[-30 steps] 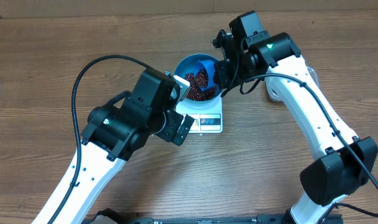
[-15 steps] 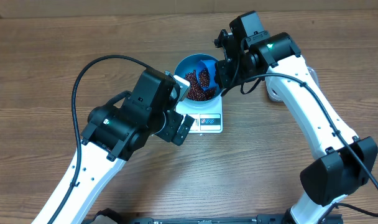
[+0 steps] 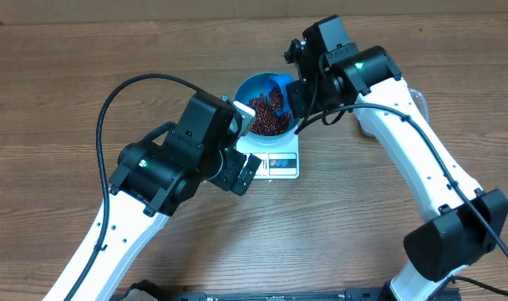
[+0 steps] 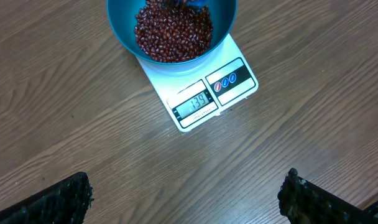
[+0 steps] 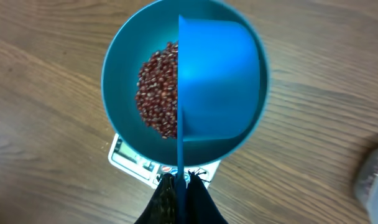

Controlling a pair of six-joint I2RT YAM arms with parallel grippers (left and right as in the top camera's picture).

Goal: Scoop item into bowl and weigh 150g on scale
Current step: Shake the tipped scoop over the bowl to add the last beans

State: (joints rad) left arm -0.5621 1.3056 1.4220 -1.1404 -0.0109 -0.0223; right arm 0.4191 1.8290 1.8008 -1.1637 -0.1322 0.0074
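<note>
Right wrist view: the right gripper (image 5: 179, 182) has its fingers pressed together on the thin handle of the scoop (image 5: 220, 81), which reaches straight ahead of the fingertips over the bowl (image 5: 124, 68). The scoop appears rolled onto its side, its blue back to the camera, likely so its load tips out sideways over the middle and not past the rim. Beans (image 5: 158, 99) lie heaped in the bowl, just left of the scoop and ahead of the fingers. The bowl sits on the scale (image 5: 130, 163), whose front edge shows just beyond the fingertips. Left wrist view: the left gripper (image 4: 186, 186) hangs with fingers wide apart, holding nothing, well back from the scale; bowl and scale lie ahead between the two fingers, probably so this camera can watch the display (image 4: 194, 104). The display seems to read 139, so my judgement is that the weight is a little short of target and only a small top-up is needed; a full scoop risks overshoot.
</note>
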